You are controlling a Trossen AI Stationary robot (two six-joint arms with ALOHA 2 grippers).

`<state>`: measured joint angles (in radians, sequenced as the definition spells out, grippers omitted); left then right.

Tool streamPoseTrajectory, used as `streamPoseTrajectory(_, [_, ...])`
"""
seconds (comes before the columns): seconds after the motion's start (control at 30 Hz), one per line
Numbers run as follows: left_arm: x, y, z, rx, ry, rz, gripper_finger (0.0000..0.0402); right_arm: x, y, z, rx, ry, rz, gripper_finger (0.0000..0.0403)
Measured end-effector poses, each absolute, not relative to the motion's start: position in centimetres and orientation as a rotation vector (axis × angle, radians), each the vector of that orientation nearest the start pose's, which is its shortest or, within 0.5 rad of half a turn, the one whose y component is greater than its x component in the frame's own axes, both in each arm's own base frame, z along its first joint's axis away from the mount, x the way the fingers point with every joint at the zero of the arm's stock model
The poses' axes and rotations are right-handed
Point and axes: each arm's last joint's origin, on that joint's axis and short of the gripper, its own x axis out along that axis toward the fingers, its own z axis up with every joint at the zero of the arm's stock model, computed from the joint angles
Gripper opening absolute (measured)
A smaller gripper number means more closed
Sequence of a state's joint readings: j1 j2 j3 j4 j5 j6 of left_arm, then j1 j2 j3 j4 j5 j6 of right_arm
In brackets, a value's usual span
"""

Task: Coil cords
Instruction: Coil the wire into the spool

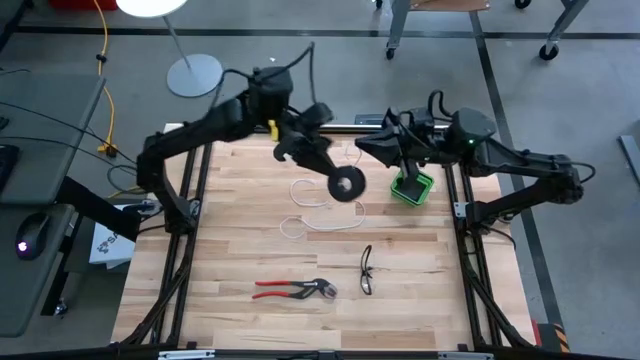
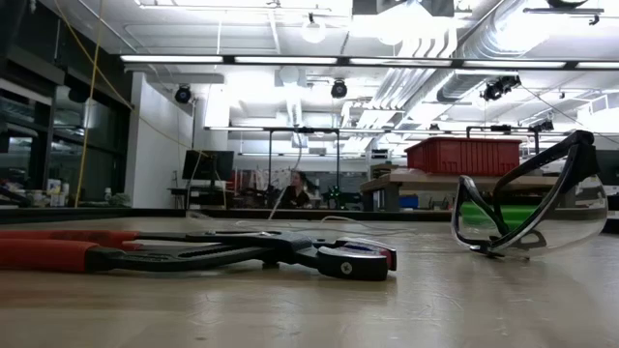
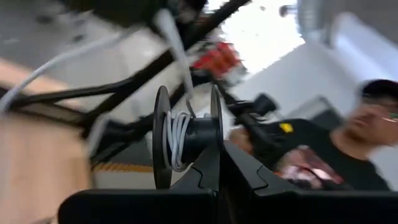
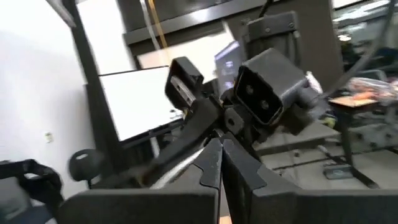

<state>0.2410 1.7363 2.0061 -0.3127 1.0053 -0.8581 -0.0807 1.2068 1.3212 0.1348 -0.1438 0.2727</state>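
1. Two arms reach over the far half of the wooden counter point(image 1: 240, 320) in the high view. The left gripper point(image 1: 335, 178) holds the black spool point(image 1: 347, 184) above the counter, its jaws pinching it, and the white cord point(image 1: 318, 222) trails from there in loose loops across the middle of the counter. The right gripper point(image 1: 372, 146) is raised a little right of centre, just beside a green bin point(image 1: 412, 187) whose contents I cannot make out. Red-handled pliers point(image 1: 293, 289) and safety glasses point(image 1: 366, 270) lie near the front edge.
2. Level with the counter, the low view shows the pliers point(image 2: 193, 253) on the left, the glasses point(image 2: 537, 208) on the right, and a workshop with a red crate point(image 2: 464, 155) behind.
3. Seen from the left wrist, the spool point(image 3: 186, 135) carries a few white turns and sits between the jaws; a person point(image 3: 329, 149) stands beyond.
4. On the right wrist view, that arm's jaws are pressed together, holding the white cord, with the other arm's wrist point(image 4: 261, 93) in front.
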Motion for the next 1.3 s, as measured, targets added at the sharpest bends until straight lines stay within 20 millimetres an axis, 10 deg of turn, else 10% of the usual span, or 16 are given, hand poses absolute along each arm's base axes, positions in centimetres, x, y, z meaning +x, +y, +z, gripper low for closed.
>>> streamPoseTrajectory(0.37, [39.6, 6.7, 49.9, -0.803, -0.064, -0.872, 0.0000, 25.9, -1.5, 46.3, 0.233, -0.267, 0.145, 0.0000])
streamPoseTrajectory(0.9, [37.5, 9.5, 52.0, -0.633, -0.372, -0.663, 0.0000, 25.7, -1.5, 46.6, 0.249, -0.287, 0.137, 0.0003])
streamPoseTrajectory(1.3, [36.6, 9.8, 52.8, -0.584, -0.464, -0.598, 0.0000, 27.5, -2.1, 45.2, 0.213, -0.243, -0.035, 0.0168])
